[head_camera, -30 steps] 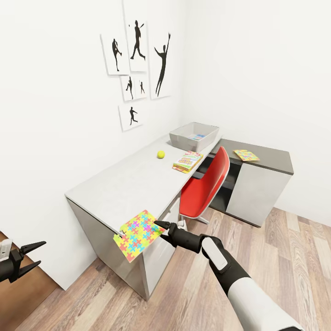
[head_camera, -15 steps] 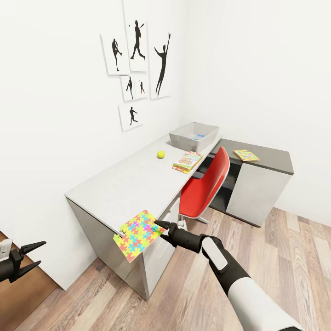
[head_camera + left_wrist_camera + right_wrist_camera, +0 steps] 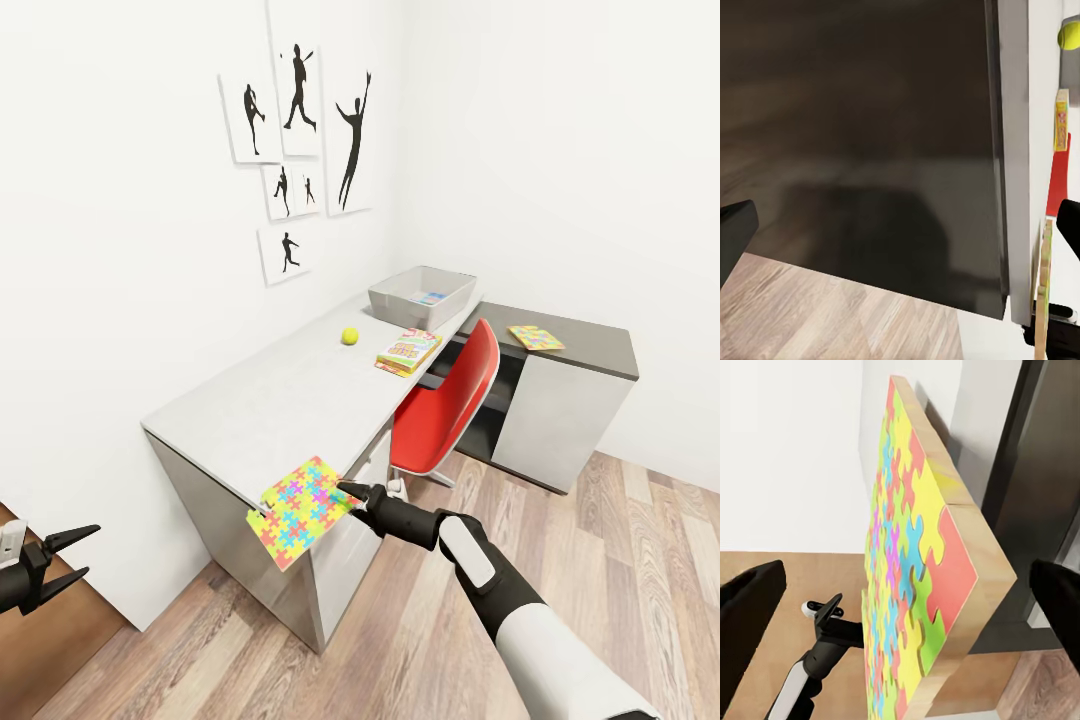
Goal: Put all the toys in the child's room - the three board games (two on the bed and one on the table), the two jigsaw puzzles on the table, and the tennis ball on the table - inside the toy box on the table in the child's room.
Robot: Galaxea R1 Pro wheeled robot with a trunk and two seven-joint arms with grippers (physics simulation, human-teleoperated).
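While puzzle (image 3: pixel 303 511) is pinched at one corner by right gripper (image 3: pixel 350 492), it's kept off desk (image 3: pixel 270 400), tilted.
Box (image 3: pixel 422 295) sits well beyond gripper w/ ball (image 3: pixel 350 336) & game (image 3: pixel 408 351) between; left gripper (image 3: pixel 70 553) idle, fingers apart, nothing held.

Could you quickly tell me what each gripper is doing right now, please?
Left gripper: open, holding nothing.
Right gripper: at the jigsaw puzzle's corner; grip cannot be told.

No text, label or number is legible anywhere.
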